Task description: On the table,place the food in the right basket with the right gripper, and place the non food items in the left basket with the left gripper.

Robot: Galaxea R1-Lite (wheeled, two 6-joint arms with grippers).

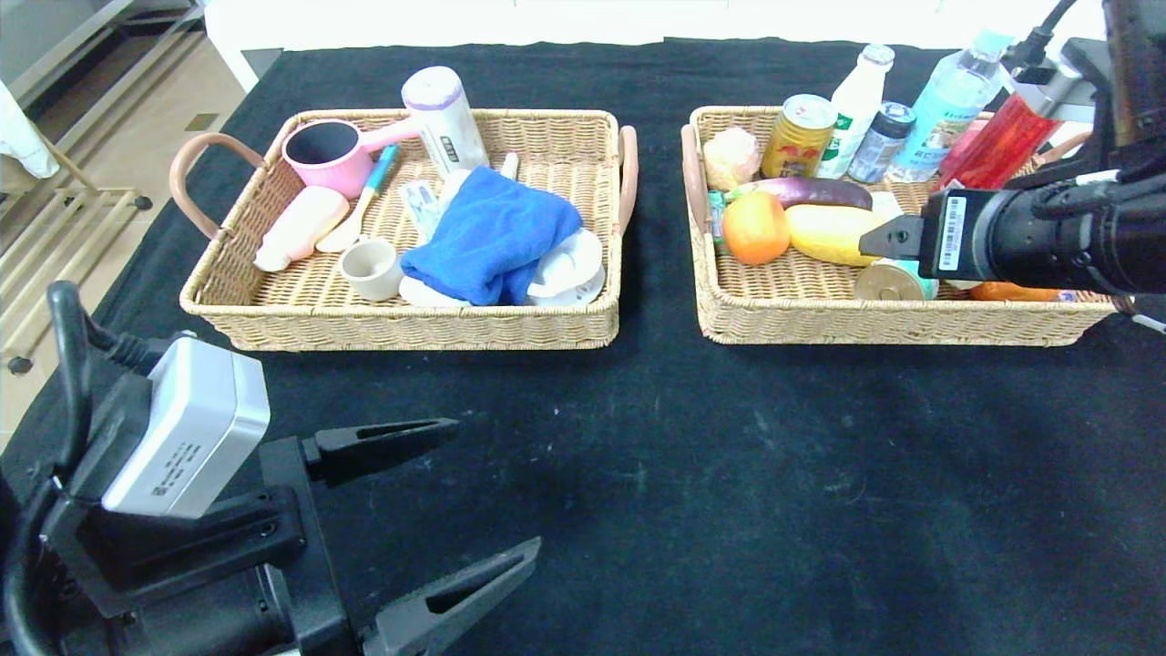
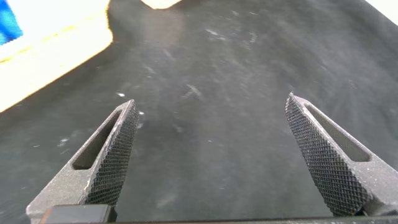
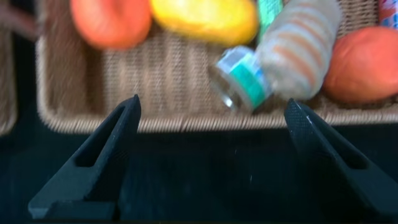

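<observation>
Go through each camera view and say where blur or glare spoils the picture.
Head view: sharp throughout, the blue cloth and orange crisp. Left wrist view: the basket rim is washed out to near white, while the left gripper fingers stay crisp. Right wrist view: the small tin and bread roll are smeared and soft.
</observation>
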